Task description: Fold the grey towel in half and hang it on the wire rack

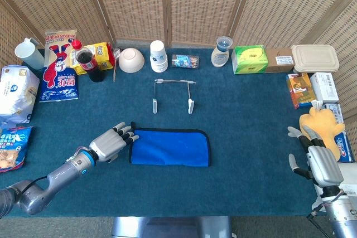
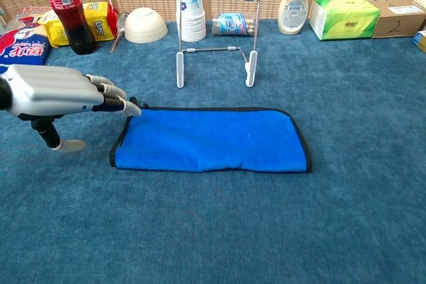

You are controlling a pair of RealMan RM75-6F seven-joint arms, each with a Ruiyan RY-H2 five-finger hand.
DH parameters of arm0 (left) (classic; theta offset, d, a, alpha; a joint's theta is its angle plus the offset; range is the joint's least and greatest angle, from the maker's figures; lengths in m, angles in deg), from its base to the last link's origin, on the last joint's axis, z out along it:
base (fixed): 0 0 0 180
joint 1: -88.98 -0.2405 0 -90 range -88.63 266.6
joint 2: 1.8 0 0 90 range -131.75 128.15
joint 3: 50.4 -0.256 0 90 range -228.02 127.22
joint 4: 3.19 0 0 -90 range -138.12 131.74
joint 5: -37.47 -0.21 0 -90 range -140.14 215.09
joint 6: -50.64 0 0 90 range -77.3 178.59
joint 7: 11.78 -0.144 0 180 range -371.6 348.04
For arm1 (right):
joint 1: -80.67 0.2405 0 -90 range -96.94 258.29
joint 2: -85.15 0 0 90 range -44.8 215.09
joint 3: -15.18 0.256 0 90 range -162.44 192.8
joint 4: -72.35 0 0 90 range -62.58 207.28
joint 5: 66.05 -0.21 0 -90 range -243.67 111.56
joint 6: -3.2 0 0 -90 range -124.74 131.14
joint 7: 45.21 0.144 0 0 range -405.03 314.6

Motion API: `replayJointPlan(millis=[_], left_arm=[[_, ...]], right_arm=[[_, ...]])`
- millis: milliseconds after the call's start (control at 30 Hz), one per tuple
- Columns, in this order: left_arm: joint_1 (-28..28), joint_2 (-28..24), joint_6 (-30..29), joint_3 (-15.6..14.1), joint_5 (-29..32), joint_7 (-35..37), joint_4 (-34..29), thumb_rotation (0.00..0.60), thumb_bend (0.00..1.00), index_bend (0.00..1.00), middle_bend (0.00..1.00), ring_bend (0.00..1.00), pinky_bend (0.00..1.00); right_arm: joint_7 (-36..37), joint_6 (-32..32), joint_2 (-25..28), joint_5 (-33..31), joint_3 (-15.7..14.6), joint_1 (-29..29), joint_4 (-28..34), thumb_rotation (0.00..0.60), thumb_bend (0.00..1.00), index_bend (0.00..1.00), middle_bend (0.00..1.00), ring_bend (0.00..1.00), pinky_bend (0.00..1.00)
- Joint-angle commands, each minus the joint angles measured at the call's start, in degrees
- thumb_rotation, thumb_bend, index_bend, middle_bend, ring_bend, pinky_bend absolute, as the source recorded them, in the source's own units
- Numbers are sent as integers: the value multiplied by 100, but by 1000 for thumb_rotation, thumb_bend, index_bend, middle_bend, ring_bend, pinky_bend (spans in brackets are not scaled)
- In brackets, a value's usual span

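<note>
Folded towel (image 1: 170,147) flat, left hand (image 1: 110,142) touching its left edge

Left arm: reaches in from the lower left, forearm low over the worktop. Left hand (image 1: 109,144): palm down, fingers (image 2: 112,95) extended and spread, thumb hanging below, nothing held. Right hand (image 1: 319,163): at the right edge, about level, fingers apart, nothing held.
</note>
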Motion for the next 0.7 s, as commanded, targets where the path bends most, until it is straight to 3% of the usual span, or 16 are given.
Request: replayJointPlan(millis=[33,400,700], left_arm=[[-38,60,-168,39,-202,130,10,600,560,0,153,0,0],[-201,341,-846,-118,-1320,626,602,600,526,0,103,0,0],[-308,616,-1228,-270,-1880,922,1296,600,479,4,90,0,0]], right_arm=[[7,-11,3,4,-2,-10,3,600,504,116,253,28,0],[34,-51,17,20,12,-35,5,600,503,115,253,28,0],[38,-32,-19,-1,27,-27,-22,600,503,115,253,28,0]])
